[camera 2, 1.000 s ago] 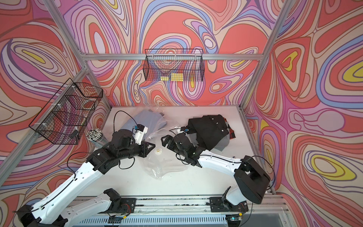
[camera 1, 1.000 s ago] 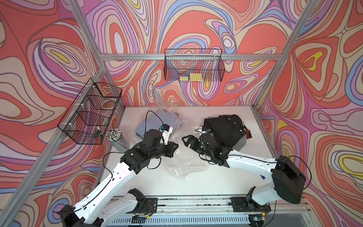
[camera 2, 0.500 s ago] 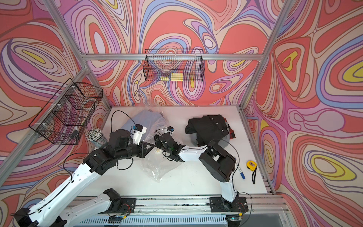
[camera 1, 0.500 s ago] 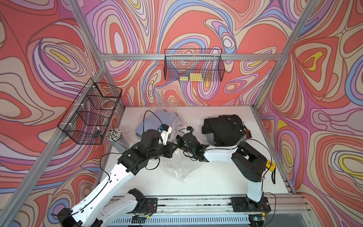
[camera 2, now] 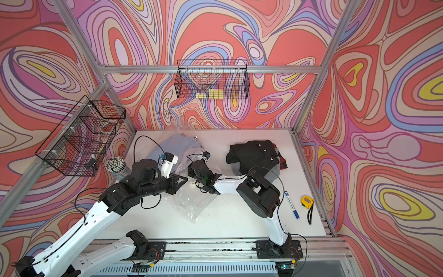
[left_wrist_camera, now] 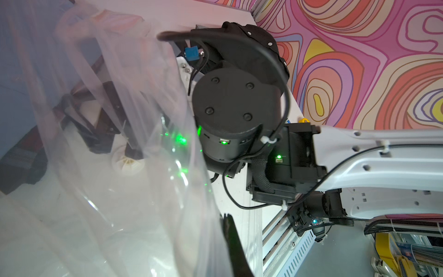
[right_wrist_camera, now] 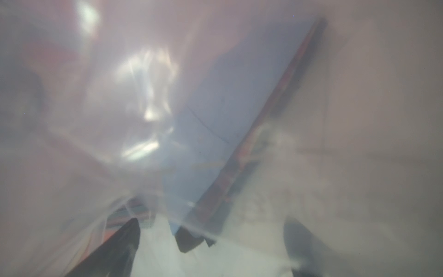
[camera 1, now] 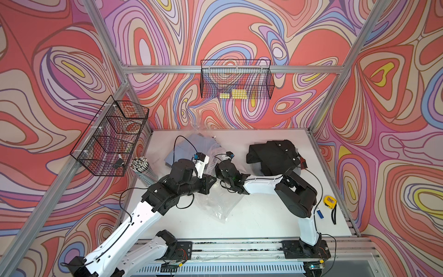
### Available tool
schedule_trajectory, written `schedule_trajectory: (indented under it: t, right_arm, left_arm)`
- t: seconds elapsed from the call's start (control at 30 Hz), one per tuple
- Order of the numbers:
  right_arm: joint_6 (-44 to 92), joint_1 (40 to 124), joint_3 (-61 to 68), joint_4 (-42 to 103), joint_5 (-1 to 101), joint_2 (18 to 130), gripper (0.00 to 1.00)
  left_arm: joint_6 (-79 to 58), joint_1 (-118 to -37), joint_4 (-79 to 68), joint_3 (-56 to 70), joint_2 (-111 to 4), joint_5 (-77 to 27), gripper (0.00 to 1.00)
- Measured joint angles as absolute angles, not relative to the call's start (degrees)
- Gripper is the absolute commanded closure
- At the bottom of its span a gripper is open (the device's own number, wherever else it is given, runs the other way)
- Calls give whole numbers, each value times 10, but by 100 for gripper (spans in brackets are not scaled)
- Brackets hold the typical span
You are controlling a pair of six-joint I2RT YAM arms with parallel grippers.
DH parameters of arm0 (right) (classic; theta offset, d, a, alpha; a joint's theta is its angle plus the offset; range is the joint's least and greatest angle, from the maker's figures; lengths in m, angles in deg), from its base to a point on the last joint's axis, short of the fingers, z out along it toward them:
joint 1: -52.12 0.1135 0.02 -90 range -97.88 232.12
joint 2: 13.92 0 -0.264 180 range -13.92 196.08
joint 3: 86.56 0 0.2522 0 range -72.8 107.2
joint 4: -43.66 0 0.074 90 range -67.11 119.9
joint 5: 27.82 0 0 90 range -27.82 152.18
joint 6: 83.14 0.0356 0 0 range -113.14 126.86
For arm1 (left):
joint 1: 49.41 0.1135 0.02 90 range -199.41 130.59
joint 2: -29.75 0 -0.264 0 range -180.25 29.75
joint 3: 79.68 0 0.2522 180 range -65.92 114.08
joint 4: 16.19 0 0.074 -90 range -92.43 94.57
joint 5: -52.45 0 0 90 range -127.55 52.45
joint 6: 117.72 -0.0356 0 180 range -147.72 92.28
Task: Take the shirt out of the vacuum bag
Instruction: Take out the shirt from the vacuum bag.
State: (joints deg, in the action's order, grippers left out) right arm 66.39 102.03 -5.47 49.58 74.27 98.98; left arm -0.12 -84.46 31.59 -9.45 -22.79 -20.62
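Note:
The vacuum bag (camera 1: 215, 203), clear crinkly plastic, lies across the middle of the table, seen in both top views (camera 2: 189, 206). Its white valve (camera 2: 193, 184) sits between the two grippers. A blue-grey folded shirt (camera 1: 189, 148) lies inside the bag's far end. My left gripper (left_wrist_camera: 226, 218) is shut on a fold of the bag's film near the valve. My right gripper (right_wrist_camera: 211, 249) is open, its fingers (left_wrist_camera: 103, 124) showing through the film. The right wrist view looks through hazy plastic at the shirt (right_wrist_camera: 215, 108), which has a dark red edge.
A heap of black clothing (camera 1: 273, 156) lies at the back right, outside the bag. A yellow tape measure (camera 1: 330, 201) and a blue marker (camera 2: 291, 203) lie by the right edge. White sticks (camera 1: 141, 165) stand at the left. Wire baskets (camera 1: 110, 136) (camera 1: 236, 81) hang on the walls.
My right arm has swung left from the black clothing to the bag, its elbow folding back, and its open gripper now sits under the film. The left gripper has kept its hold.

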Motion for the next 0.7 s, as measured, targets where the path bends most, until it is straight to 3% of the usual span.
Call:
schedule_trajectory:
  t: [0.3, 0.7]
  right_arm:
    - [629, 1011, -131, 422, 806, 774, 2]
    - [669, 1096, -218, 427, 782, 749, 2]
  left_arm:
    - [-3, -847, 319, -95, -237, -204, 100]
    - [-3, -847, 319, -93, -260, -207, 100]
